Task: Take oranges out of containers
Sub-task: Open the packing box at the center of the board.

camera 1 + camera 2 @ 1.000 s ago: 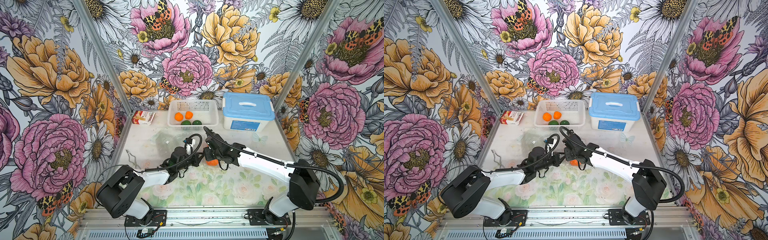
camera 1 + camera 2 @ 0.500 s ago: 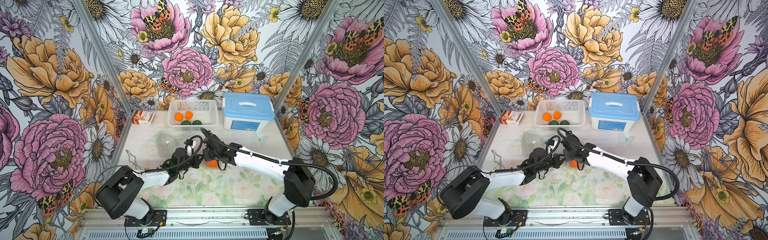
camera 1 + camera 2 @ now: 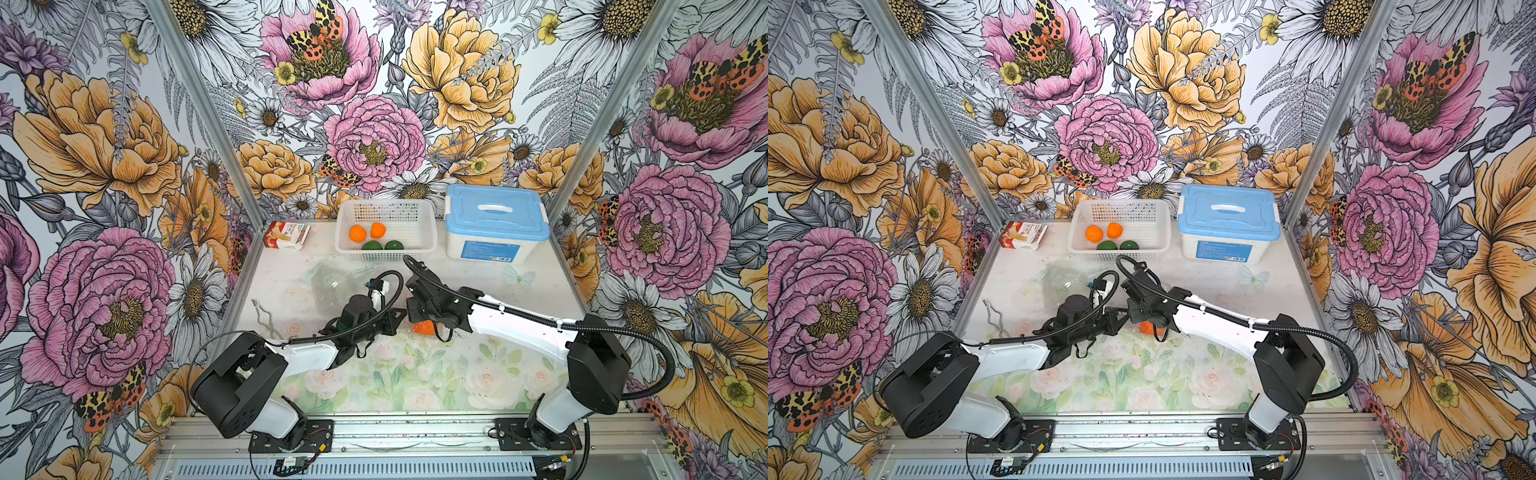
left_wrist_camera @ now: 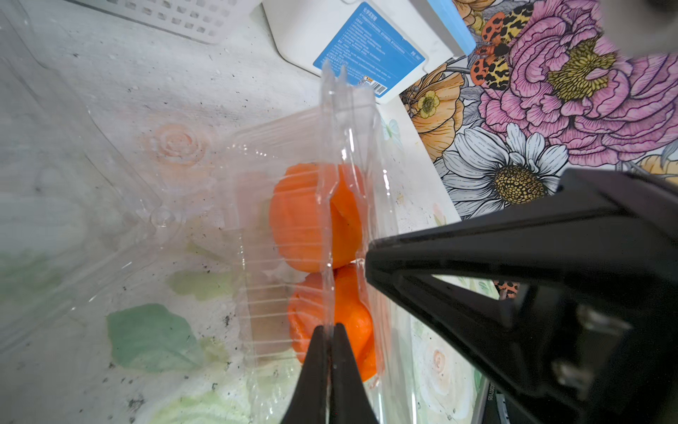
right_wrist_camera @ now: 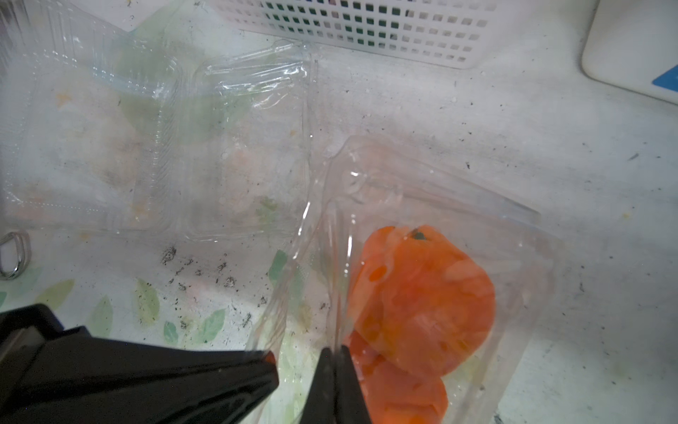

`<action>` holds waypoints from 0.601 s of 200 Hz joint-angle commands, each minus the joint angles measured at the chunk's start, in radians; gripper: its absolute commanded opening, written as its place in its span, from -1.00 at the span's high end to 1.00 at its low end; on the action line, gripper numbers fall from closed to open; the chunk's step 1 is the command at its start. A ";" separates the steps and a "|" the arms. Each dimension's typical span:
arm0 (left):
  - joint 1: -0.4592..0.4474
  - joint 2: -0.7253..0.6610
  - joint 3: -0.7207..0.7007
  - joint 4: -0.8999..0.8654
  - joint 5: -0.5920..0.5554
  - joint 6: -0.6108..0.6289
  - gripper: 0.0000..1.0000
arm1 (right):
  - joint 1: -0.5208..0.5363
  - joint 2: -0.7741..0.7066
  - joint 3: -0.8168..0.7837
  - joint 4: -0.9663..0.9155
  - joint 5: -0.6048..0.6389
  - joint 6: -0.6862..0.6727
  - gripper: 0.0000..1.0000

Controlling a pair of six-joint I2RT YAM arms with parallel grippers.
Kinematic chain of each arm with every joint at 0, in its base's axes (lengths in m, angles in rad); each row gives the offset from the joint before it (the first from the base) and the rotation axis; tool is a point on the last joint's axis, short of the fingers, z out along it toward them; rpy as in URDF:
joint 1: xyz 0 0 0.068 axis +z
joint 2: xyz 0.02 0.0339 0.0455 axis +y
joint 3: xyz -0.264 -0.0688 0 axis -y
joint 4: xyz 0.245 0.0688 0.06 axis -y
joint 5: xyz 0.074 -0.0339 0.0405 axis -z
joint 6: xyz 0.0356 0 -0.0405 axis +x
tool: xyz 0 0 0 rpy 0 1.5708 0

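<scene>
Oranges: six; two orange (image 3: 357, 233) (image 3: 377, 230) and two green (image 3: 371, 246) (image 3: 393, 245) in the basket (image 3: 386, 208) at the table's (image 3: 498, 286) back edge, two orange (image 4: 304, 216) (image 4: 348, 315) in your mid-table clamshell (image 5: 440, 191).
Clamshells: three, two empty (image 3: 332, 284).
Left claw (image 4: 330, 341): clamped tight on its rim.
Right claw (image 5: 334, 361): likewise; oranges just beyond tips.

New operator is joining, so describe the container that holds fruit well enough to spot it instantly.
Start at the white basket at the back and come forward past the empty clear clamshells. The full clamshell lies where the left end effector and right end effector meet, each shut on its rim. Unlike those neighbours, it holds two oranges.
</scene>
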 commanded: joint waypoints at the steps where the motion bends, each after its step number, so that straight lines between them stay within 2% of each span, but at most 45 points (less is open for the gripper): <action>1: 0.035 -0.013 -0.005 0.075 0.002 -0.025 1.00 | -0.027 -0.049 -0.044 -0.043 0.077 0.046 1.00; 32: 0.062 0.003 -0.008 0.070 0.008 -0.046 1.00 | -0.040 -0.113 -0.080 -0.039 0.115 0.079 1.00; 104: 0.074 0.042 0.009 0.057 0.033 -0.052 1.00 | -0.050 -0.156 -0.112 -0.039 0.080 0.078 1.00; 120: 0.080 0.056 0.015 0.057 0.045 -0.053 1.00 | -0.088 -0.172 -0.121 -0.040 0.066 0.075 1.00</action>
